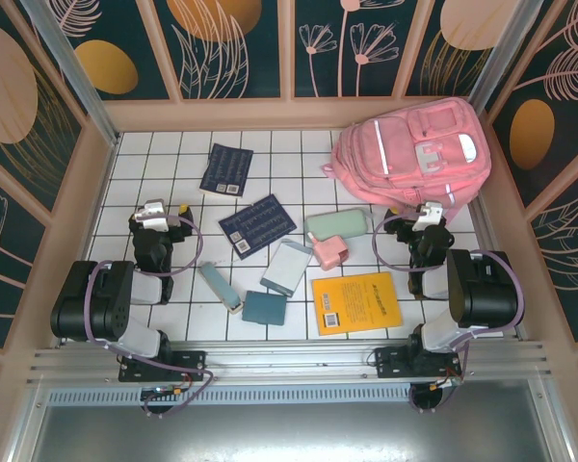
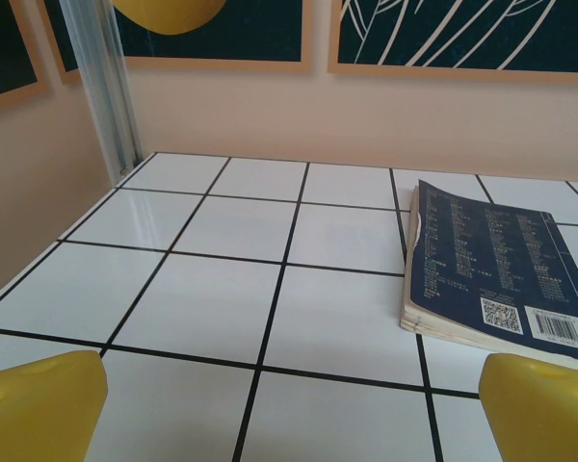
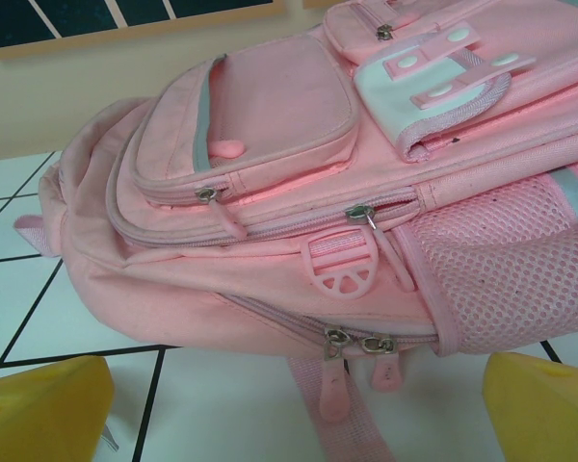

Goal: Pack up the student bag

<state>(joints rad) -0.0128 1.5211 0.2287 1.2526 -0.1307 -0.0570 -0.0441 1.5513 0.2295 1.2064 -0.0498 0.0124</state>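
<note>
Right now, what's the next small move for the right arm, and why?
Probably ease the open right tool forward onto the paired zipper pulls just ahead. The student bag looks zipped shut, while the yellow book and other items lie out on the table.

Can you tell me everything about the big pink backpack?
The backpack is big, pink and made of soft-looking fabric. It lies flat on its back in the far right corner of the white tiled table, front pockets facing up. It has stacked zip pockets, a white flap with pink straps, a pink mesh side pocket and a round plastic buckle. The zips that show look shut. A pink strap pokes out from under it onto the tiles.
</note>
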